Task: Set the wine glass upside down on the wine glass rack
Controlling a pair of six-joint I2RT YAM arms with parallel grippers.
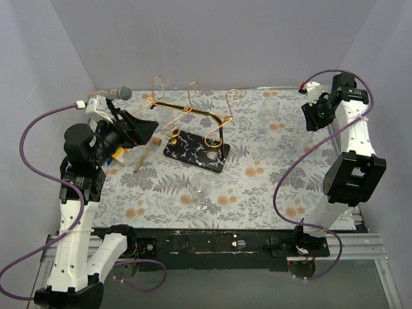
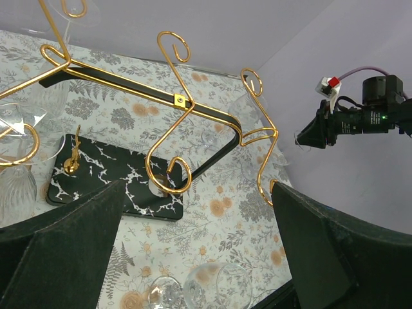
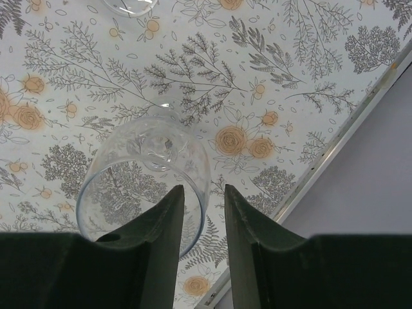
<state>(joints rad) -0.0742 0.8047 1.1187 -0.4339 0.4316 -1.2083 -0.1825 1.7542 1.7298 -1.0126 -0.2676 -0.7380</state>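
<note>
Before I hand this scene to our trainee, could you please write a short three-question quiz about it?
1. True or false: the left gripper is shut on a stem.
2. Pick one. The rack base is: A plain gold; B black with white veins; C clear.
3. In the right wrist view, what lies between the fingers of the right gripper?

Key
1. False: its fingers stand wide apart with nothing between them.
2. B.
3. The rim of a glass.
</note>
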